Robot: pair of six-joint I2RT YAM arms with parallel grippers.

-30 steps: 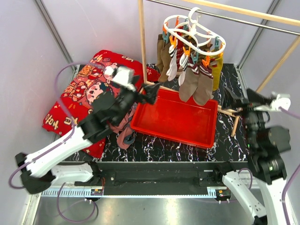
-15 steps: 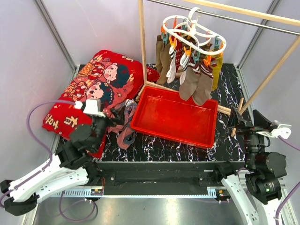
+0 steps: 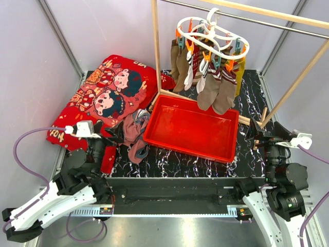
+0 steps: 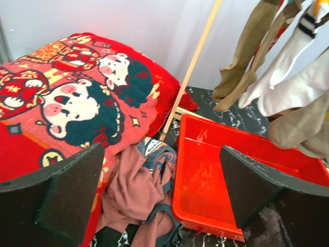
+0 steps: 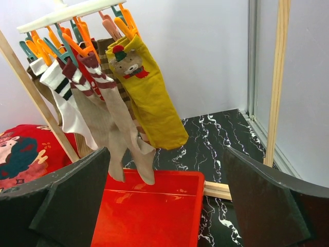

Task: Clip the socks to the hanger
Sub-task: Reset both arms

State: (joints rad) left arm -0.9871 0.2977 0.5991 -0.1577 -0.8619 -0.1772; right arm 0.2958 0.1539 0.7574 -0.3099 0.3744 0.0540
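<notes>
The white oval hanger hangs by its hook from the rail at the back, its coloured pegs holding several socks, taupe, white and one yellow. The right wrist view shows the hanger and its socks from below. My left gripper is well above the table at the near left, open, with nothing between its fingers. In its own view the left gripper faces a cloth bundle and the tray, with the socks hanging at the upper right. My right gripper is at the near right, open and holding nothing, and in its wrist view the right gripper points towards the tray and the socks.
A red tray lies in the middle below the hanger. A mauve-pink and grey cloth bundle lies at its left edge, against a red cartoon-print cushion. Thin wooden poles frame the hanger, with a wooden base bar by the tray's right corner.
My left arm has drawn back from the tray's left edge to the near left and lowered. My right arm has pulled back a little towards its base. Both grippers stayed open.
</notes>
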